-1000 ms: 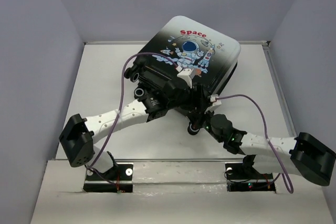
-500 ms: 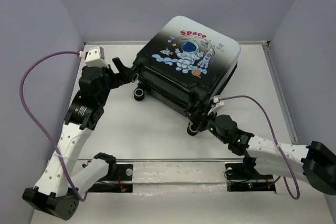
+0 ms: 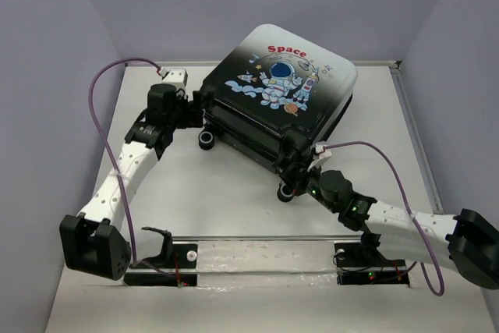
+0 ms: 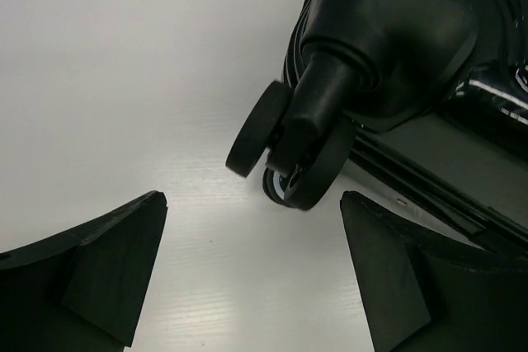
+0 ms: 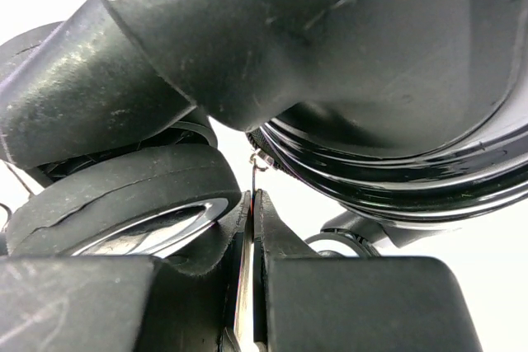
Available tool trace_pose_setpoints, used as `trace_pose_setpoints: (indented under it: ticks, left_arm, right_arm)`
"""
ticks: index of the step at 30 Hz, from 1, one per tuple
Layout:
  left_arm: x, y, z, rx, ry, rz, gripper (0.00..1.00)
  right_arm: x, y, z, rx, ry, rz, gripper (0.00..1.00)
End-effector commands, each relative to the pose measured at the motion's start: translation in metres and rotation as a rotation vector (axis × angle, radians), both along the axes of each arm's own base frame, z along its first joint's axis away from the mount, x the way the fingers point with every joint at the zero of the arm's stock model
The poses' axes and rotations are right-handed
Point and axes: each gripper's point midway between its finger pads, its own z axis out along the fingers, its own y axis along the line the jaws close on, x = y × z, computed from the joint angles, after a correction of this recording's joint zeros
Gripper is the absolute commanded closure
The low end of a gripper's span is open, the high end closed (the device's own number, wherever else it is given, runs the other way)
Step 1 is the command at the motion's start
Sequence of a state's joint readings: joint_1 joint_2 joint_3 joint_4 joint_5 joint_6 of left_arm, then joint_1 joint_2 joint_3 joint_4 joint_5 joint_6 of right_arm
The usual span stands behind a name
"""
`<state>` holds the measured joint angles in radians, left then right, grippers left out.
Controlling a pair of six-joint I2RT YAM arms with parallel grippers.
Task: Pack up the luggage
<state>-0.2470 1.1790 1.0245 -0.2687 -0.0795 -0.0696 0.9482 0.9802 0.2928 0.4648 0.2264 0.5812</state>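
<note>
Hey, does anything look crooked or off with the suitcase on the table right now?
The suitcase lies flat but skewed, its edges diagonal to the table. Nothing looks spilled or broken. The right claw is shut on a zipper pull beside a caster wheel; the left claw is open.

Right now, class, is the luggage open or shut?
Shut: the luggage lies with printed shell down on its other half, no lining showing. Whether the zip is fully closed, cannot tell.
</note>
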Motion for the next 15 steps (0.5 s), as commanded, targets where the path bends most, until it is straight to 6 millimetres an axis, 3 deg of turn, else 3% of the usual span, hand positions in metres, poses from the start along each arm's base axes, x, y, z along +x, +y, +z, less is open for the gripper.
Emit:
trace_pose_setpoints:
  ticks: [1,5,9,13,15]
  left_arm:
    - [0.034,-0.004,0.025,0.066,-0.079,-0.046,0.01]
    - [0.057,-0.015,0.010,0.072,-0.027,-0.081,0.02]
    - [0.068,-0.025,0.011,0.062,-0.021,-0.127,0.04]
    - [0.076,-0.034,0.006,0.059,0.012,-0.169,0.17]
    - [0.078,-0.040,-0.003,0.051,0.037,-0.196,0.19]
  right_arm:
    - [-0.015,0.025,0.032,0.114,-0.053,0.132,0.93]
    - [-0.012,0.023,0.029,0.111,-0.049,0.123,0.93]
    - [-0.012,0.023,0.031,0.115,-0.054,0.120,0.93]
    - [-0.013,0.021,0.031,0.114,-0.055,0.121,0.93]
    - [-0.011,0.020,0.031,0.113,-0.051,0.118,0.93]
